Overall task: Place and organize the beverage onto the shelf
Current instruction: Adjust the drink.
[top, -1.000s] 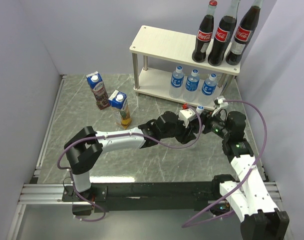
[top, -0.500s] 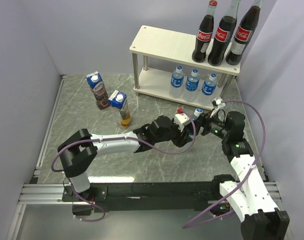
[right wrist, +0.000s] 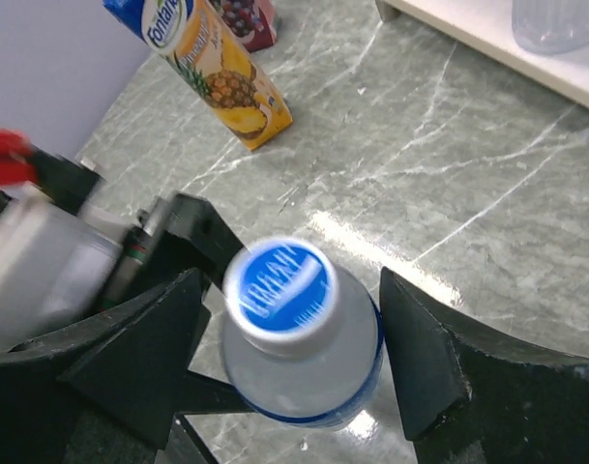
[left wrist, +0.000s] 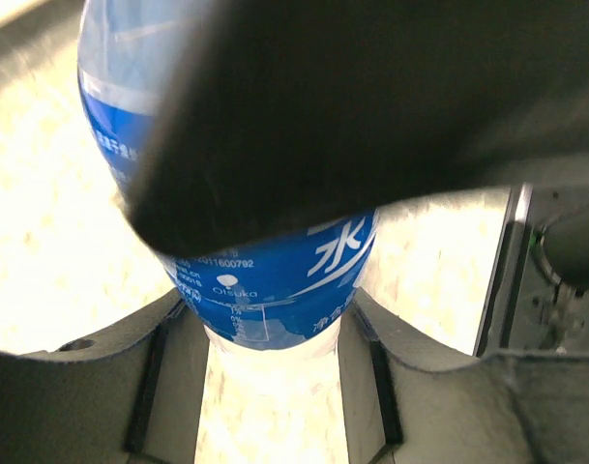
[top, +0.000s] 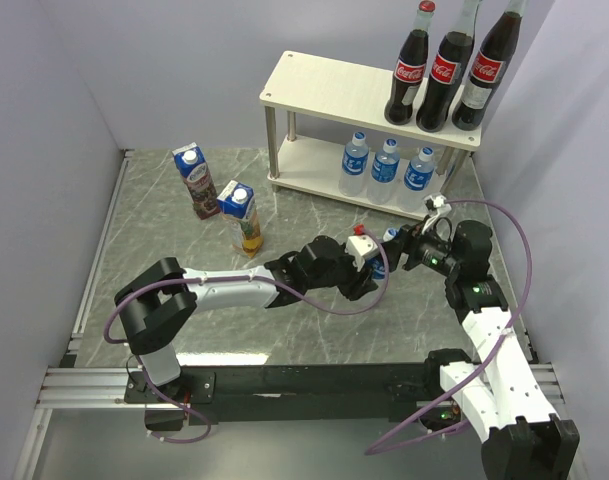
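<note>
Between the two hands, just in front of the right end of the pale two-tier wooden shelf [top: 324, 85], we see a small clear blue-labelled water bottle [top: 381, 255]. Its long axis is roughly vertical, blue cap up. The left hand [left wrist: 265, 314] is clamped on its lower body, one finger pressed to each side. The right hand [right wrist: 292, 309] straddles its shoulder with fingers apart, a gap showing on either side. We cannot tell whether its base touches the grey marbled worktop [top: 144, 240], because the hands hide it. A dark blurred mass covers its upper half in the left wrist view. The shelf carries three more water bottles [top: 386, 162] on the lower board. Three dark red-capped cola bottles [top: 444, 70] stand on the upper board, two cut off at the frame's top. Left of the shelf, a grape juice carton [top: 197, 182] and a pineapple juice carton [top: 244, 215] stand upright on the worktop.
</note>
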Robot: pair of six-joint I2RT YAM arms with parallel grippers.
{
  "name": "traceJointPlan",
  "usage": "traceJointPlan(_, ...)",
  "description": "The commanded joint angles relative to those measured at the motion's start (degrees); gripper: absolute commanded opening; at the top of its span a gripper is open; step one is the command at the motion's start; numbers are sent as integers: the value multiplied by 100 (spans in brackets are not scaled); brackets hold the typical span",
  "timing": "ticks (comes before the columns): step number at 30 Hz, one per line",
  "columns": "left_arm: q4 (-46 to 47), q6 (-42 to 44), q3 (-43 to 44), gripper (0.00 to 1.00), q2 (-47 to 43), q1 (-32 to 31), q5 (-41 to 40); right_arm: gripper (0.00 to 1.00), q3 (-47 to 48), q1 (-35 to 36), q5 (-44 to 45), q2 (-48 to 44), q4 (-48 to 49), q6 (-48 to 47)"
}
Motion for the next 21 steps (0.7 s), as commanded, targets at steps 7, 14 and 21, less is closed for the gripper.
traceJointPlan(7, 541, 69, -105, 0, -311, 12, 252, 74, 440, -87, -230, -44, 525, 41)
traceJointPlan(14, 575, 78, -122, 0, -355, 12, 234, 65, 510, -87, -240, 114, 367, -64)
traceJointPlan(21, 760, 69, -237, 0, -461, 12, 243, 76, 580, -87, 296, 255, 199, -170)
